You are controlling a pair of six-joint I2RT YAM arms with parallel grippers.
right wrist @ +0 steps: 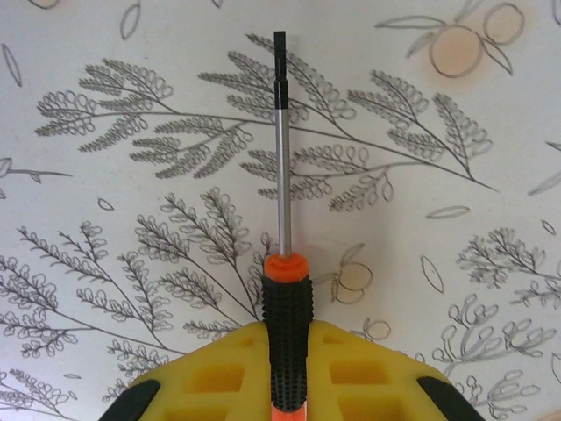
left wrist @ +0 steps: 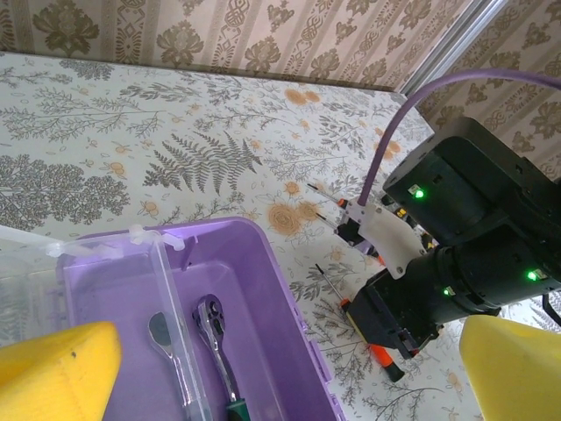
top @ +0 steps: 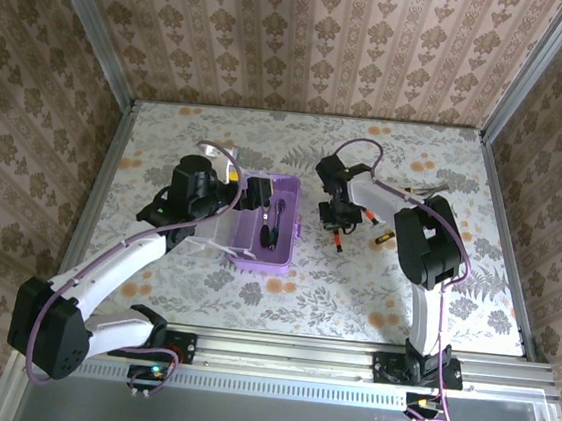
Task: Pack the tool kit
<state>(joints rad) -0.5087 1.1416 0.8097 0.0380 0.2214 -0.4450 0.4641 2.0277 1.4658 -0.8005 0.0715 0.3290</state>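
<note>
The purple tool box [top: 278, 258] stands open at mid-table, its clear lid [top: 210, 231] folded to the left. A ratchet wrench [left wrist: 215, 338] with a green grip lies inside the box [left wrist: 289, 298]. My left gripper [top: 249, 195] hovers open over the box's far end, its yellow fingers [left wrist: 54, 373] wide apart. To the right of the box my right gripper [top: 338, 219] is down at the table, shut on a screwdriver [right wrist: 287, 303] by its black knurled handle. The steel shaft points away over the cloth. The screwdriver [left wrist: 382, 357] is a short way from the box's right wall.
More small tools lie on the floral cloth: a yellow-and-black one [top: 385, 239] right of my right gripper and a metal one [top: 420, 192] farther back. Two thin screwdrivers [left wrist: 329, 197] lie behind the right gripper. Metal frame rails border the table.
</note>
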